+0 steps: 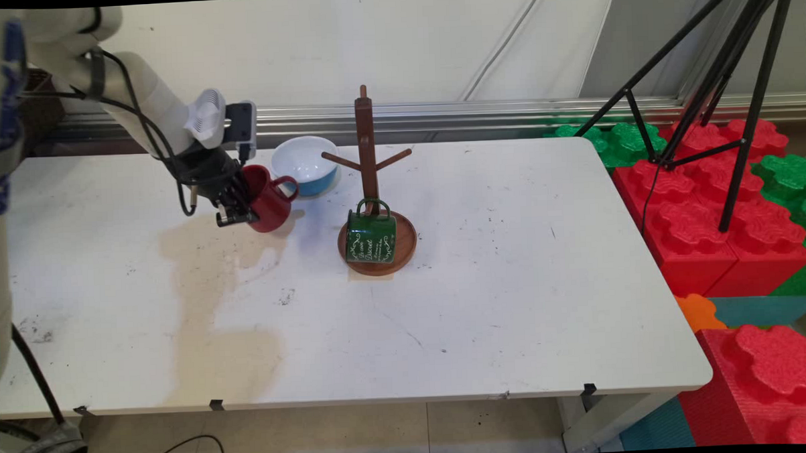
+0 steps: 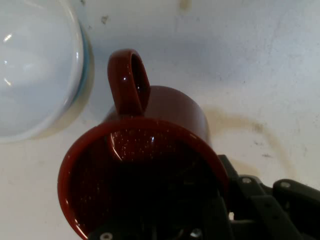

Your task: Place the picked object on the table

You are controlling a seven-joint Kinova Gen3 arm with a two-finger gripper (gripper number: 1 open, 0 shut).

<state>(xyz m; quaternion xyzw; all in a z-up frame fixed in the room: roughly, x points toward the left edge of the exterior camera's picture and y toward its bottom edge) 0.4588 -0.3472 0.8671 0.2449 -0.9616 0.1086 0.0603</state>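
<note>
One red mug [image 1: 267, 204] is clamped in the pincer [image 1: 236, 207] — the black fingers grip its rim wall, one of them reaching inside the cup, as the hand view shows with the mug's mouth [image 2: 140, 185] turned toward the camera and its handle [image 2: 129, 82] pointing away at twelve o'clock. In the main view the mug hangs tilted, its base low over the worktop [image 1: 499, 303] and whether it touches I cannot tell, with the handle toward three o'clock.

Just beside the mug at about one o'clock stands a white bowl with a blue outside [image 1: 305, 164], upright and near the worktop's far edge; in the hand view the bowl [image 2: 35, 70] fills the upper left corner, close to the mug's handle but apart from it.

At three o'clock from the mug, well apart, a brown wooden mug tree [image 1: 367, 154] rises from a round base. A green mug with white lettering [image 1: 371, 235] sits on that base against the post, its handle uppermost.

Beyond the worktop's right end lie large red and green foam blocks [image 1: 711, 229], and black tripod legs [image 1: 739, 74] stand on them.

A broad brownish shadow of the arm lies on the worktop at six o'clock from the pincer.
</note>
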